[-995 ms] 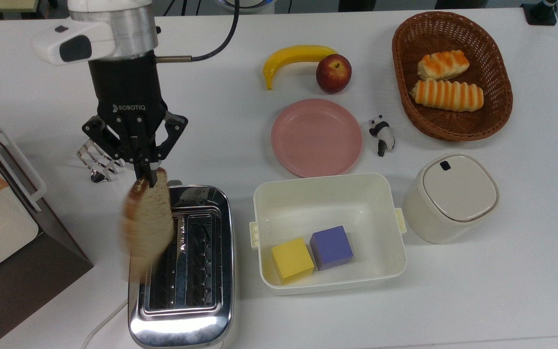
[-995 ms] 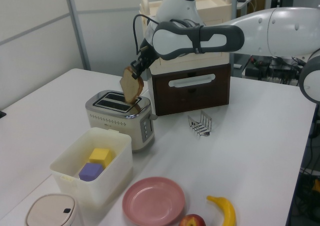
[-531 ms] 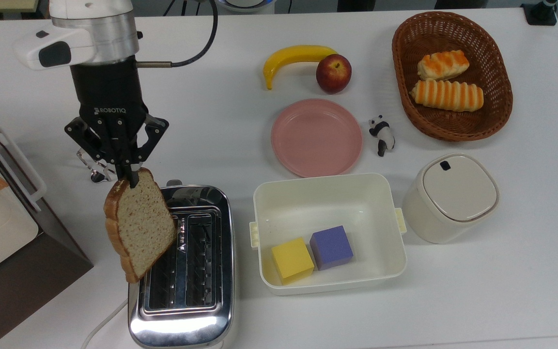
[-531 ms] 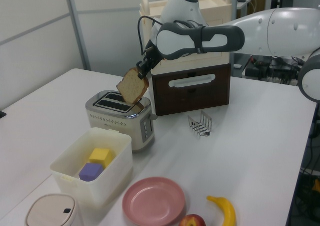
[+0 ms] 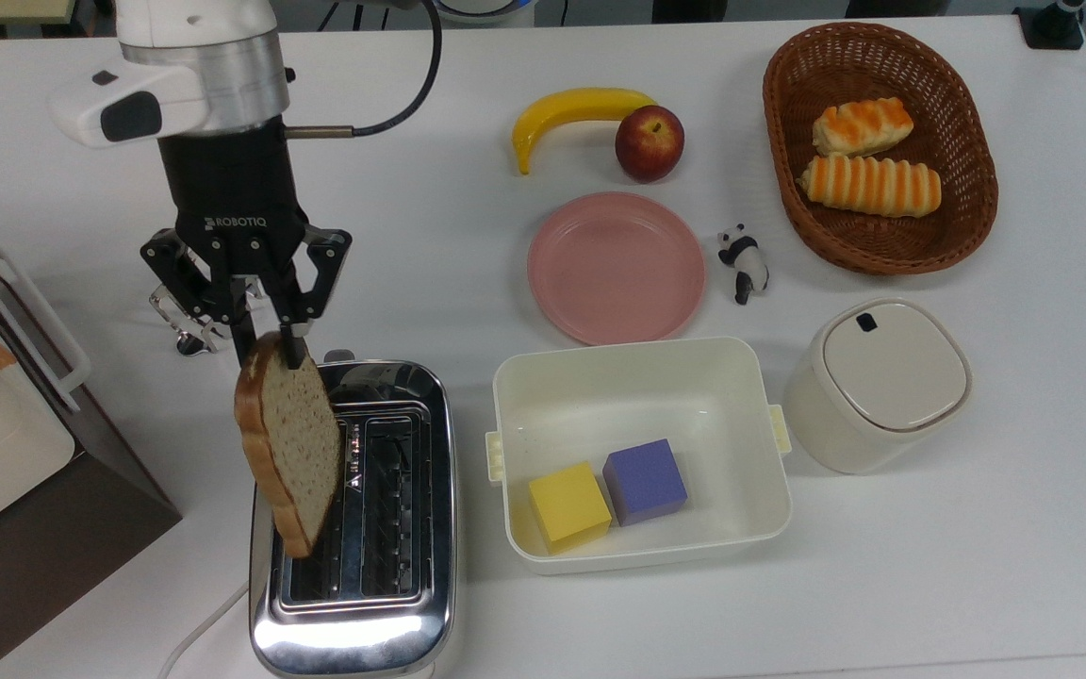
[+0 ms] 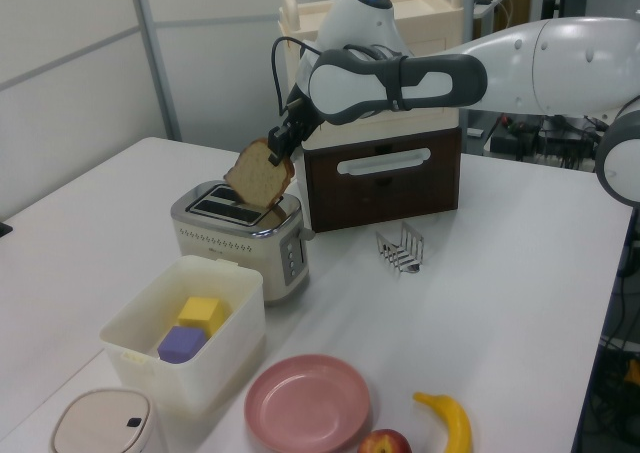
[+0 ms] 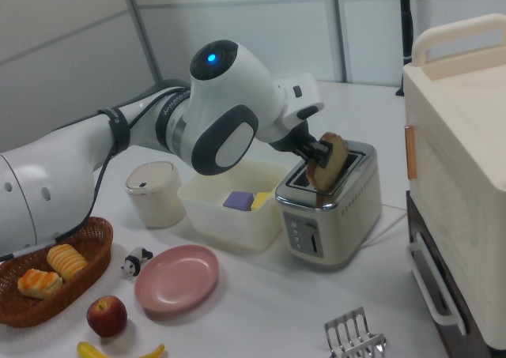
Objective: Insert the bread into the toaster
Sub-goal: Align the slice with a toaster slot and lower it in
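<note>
Here the gripper (image 5: 270, 351) is letting go of the bread (image 5: 290, 443), a speckled tan slice with brown crust, tilted above the chrome toaster (image 5: 369, 528).

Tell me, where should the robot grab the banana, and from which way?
Probably across the thick middle of the banana, coming straight down from above. It lies flat on the table with bare space along its outer curve. The apple sits by one end, so the fingers should stay clear of that tip.
</note>
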